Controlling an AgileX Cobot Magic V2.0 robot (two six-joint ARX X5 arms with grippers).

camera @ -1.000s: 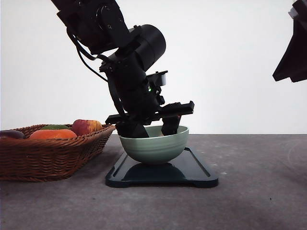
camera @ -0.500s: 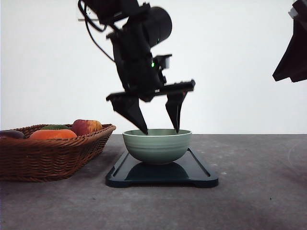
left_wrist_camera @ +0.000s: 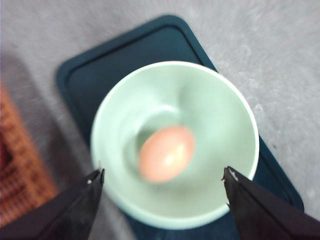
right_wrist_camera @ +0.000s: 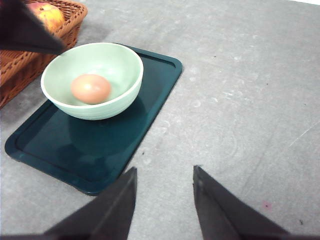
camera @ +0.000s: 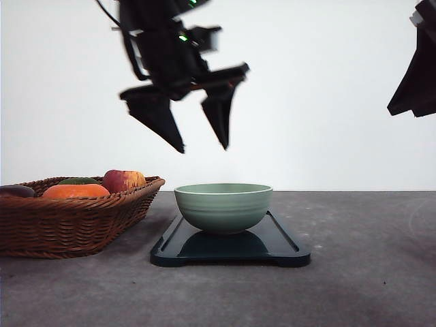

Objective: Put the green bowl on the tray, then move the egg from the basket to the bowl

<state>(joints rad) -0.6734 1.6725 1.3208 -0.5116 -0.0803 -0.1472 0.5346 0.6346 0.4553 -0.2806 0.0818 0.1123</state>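
The left wrist view is blurred. From the front, the green bowl's [camera: 223,206] wall hides the egg [right_wrist_camera: 90,88]; it lies in the bowl's bottom, long axis running roughly 2 to 8 o'clock in the left wrist view. The bowl stands upright on the tray [camera: 279,245] on the bench [camera: 368,272]. The basket [camera: 68,221] at 9 o'clock holds fruit. The left pincer [camera: 203,148] hangs above the bowl, spread wide, empty. The right pincer [right_wrist_camera: 162,172] is parted, empty.

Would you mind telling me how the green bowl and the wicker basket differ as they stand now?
The green bowl is smooth, pale green and sits on the tray; the basket is brown, woven, wider and sits on the table. The bowl holds a single egg; the basket holds several fruits. Both are upright and untouched by either gripper.
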